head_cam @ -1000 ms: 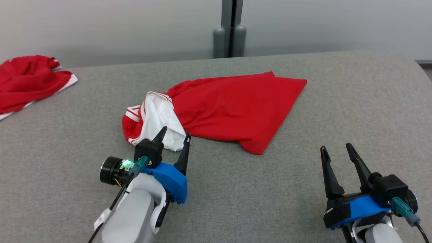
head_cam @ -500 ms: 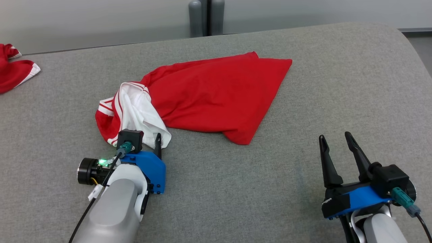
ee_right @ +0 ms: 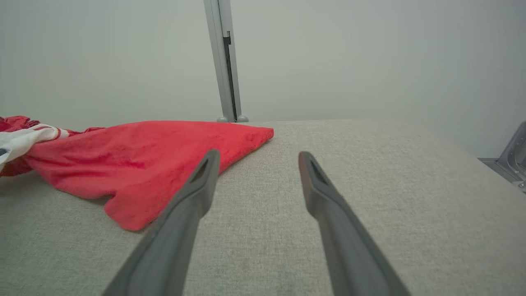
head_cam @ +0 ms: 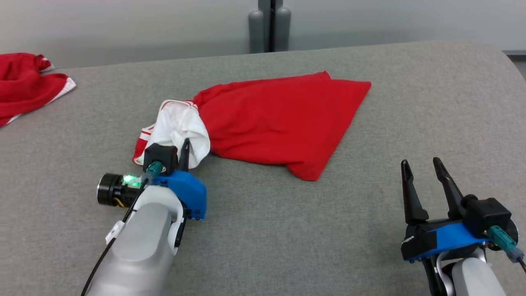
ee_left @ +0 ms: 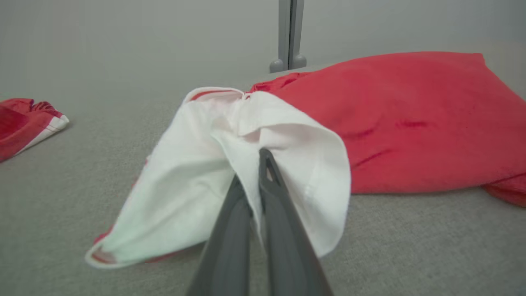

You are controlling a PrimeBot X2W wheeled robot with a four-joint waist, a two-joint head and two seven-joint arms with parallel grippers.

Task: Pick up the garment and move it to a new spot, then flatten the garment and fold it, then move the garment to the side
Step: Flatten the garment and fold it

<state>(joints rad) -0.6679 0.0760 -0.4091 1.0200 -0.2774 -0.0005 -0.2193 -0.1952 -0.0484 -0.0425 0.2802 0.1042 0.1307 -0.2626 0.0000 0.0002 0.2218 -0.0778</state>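
Note:
A red garment (head_cam: 279, 123) with a white, red-striped end lies crumpled in the middle of the grey padded table (head_cam: 287, 230). My left gripper (head_cam: 181, 154) sits at that white end, shut on the white cloth. The left wrist view shows the garment (ee_left: 411, 119) with white fabric bunched and pinched between the closed tips of my left gripper (ee_left: 257, 172). My right gripper (head_cam: 423, 166) rests open at the lower right, well clear of the cloth. In the right wrist view the garment (ee_right: 135, 156) lies left of my right gripper (ee_right: 257, 158).
A second red and white garment (head_cam: 24, 88) lies at the far left edge of the table. A grey post (head_cam: 269, 24) stands behind the table against the pale wall. The table's rounded right end (head_cam: 505, 82) drops off.
My left gripper went forward onto the white end and shut on it, bunching the cloth. The head camera shifted between frames. The right gripper kept its open pose.

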